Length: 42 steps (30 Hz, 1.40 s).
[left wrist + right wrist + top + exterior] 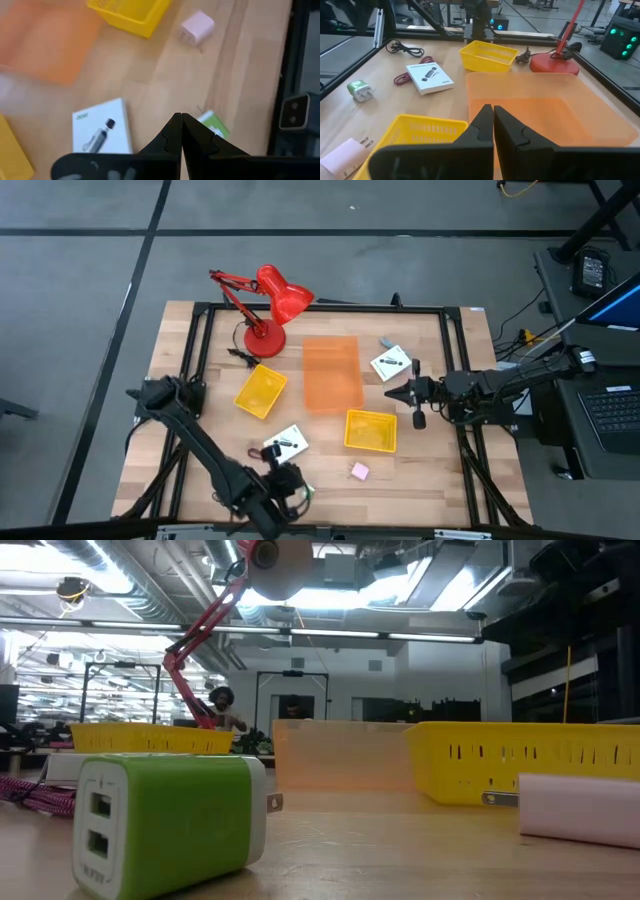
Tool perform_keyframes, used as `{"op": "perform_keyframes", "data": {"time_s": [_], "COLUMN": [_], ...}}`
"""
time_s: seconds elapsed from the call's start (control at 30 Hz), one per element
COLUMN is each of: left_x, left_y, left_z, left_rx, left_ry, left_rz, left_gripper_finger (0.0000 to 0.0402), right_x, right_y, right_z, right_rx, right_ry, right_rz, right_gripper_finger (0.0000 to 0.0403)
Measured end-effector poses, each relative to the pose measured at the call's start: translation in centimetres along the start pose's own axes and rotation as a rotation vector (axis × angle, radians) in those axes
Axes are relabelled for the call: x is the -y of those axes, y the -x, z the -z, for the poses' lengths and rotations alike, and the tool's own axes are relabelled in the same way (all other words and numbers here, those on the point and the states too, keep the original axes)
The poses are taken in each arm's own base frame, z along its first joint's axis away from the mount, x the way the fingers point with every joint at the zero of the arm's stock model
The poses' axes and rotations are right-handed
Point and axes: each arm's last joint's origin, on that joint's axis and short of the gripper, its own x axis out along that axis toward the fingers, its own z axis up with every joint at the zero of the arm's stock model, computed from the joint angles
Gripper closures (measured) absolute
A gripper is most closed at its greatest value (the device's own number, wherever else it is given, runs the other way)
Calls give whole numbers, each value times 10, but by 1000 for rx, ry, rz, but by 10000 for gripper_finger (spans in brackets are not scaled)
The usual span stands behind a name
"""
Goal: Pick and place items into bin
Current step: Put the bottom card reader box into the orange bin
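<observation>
Both end effectors are closed and empty: the left end effector [181, 116] above the green block [213, 124], the right end effector [493, 109] beside the orange bin [555, 107].

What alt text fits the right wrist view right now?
The right gripper, shut and empty, hovers beside an empty orange bin. Beyond sit two yellow baskets, a white card, a green charger, a pink charger and a red lamp base.
</observation>
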Motion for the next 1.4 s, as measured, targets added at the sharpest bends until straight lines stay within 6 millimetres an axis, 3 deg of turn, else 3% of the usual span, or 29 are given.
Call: {"op": "perform_keyframes", "data": {"time_s": [0.37, 0.67, 1.07, 1.4], "left_x": [25, 15, 15, 15], "left_y": [-7, -22, -23, -23], "left_z": [-12, 0, -2, -2], "left_rx": [-123, -286, -250, -230], "left_ry": [-30, -30, -18, 1], "left_rz": [-84, -237, -244, -249], "left_gripper_finger": [400, 400, 399, 343], "right_x": [0, 0, 0, 0], "right_y": [0, 0, 0, 0], "right_z": [1, 4, 4, 4], "right_rx": [-8, -37, -41, -42], "right_ry": [5, 14, 15, 15], "right_rz": [0, 3, 3, 3], "right_gripper_finger": [403, 403, 403, 403]}}
